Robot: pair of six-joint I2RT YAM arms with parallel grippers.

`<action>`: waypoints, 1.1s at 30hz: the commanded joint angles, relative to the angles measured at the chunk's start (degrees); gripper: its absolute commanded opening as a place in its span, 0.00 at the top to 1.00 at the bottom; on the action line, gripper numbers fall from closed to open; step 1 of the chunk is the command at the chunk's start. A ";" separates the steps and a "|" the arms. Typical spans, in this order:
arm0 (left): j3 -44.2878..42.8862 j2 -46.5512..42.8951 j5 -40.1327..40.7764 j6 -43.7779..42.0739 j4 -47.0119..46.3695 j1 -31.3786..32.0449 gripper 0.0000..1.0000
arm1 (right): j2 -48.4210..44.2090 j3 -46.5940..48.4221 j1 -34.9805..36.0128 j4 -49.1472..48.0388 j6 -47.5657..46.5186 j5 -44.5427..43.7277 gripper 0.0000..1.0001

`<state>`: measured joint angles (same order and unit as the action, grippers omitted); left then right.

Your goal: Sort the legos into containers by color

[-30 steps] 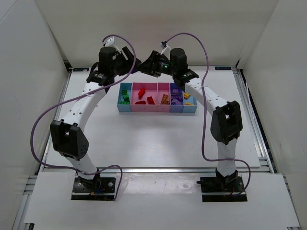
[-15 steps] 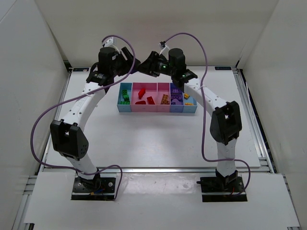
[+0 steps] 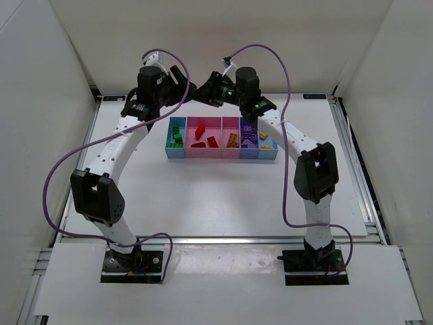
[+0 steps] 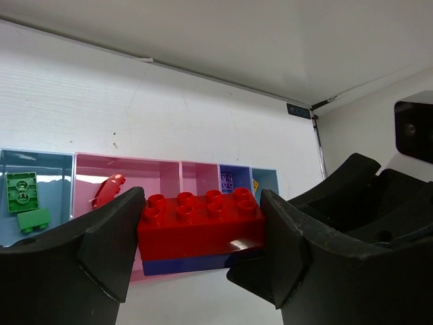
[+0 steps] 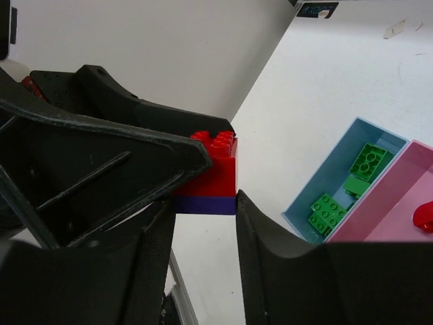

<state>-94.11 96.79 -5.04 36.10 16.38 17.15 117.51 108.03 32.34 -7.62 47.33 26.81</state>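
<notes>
Left gripper [image 4: 203, 225]: pinched on the red lego [image 4: 201, 208], held aloft behind the containers [image 3: 203, 155].
Right gripper [image 5: 205, 211]: set astride the purple lego [image 5: 199, 204] underneath; contact cannot be told.
Risk: the stack could be wrenched loose by an uneven pull and dropped.

A row of five joined bins [image 3: 223, 154] runs left to right across the far middle of the table [image 3: 216, 203], with small bricks [image 3: 177, 136] lying in every bin. Behind and above the row's left half, the left gripper [image 3: 189, 88] and right gripper [image 3: 208, 93] meet tip to tip. Between them sits a pair of stacked bricks [image 4: 199, 223] — one atop the other. The left gripper's fingers press its two ends. The right gripper's fingers flank the lower brick [image 5: 206, 205] — whether they touch it is unclear.
</notes>
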 commanded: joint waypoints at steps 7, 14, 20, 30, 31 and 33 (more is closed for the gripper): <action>1.47 -0.90 -3.66 0.20 1.64 1.57 0.90 | -0.88 1.49 0.62 -5.21 -1.98 -1.85 0.90; 0.51 -0.20 2.65 -0.23 -0.30 1.49 0.90 | -4.39 -4.13 1.32 -4.86 -0.49 -1.32 1.00; -1.43 0.41 11.18 -1.73 -0.83 1.22 0.90 | -7.47 -9.32 1.68 -4.69 -0.57 -0.97 1.00; -4.07 1.47 19.18 -5.16 -2.76 0.78 0.90 | -10.90 -14.60 1.50 -4.42 -3.21 0.88 1.00; -4.24 1.64 19.36 -5.33 -2.76 0.61 0.90 | -11.08 -14.86 1.50 -4.42 -3.73 1.31 1.00; -4.77 2.17 19.10 -5.60 -3.11 0.17 0.90 | -11.78 -15.74 1.33 -4.16 -4.79 1.93 1.00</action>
<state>-96.18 99.09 8.62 32.27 15.97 18.74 109.84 92.88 33.30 -11.38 45.52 25.89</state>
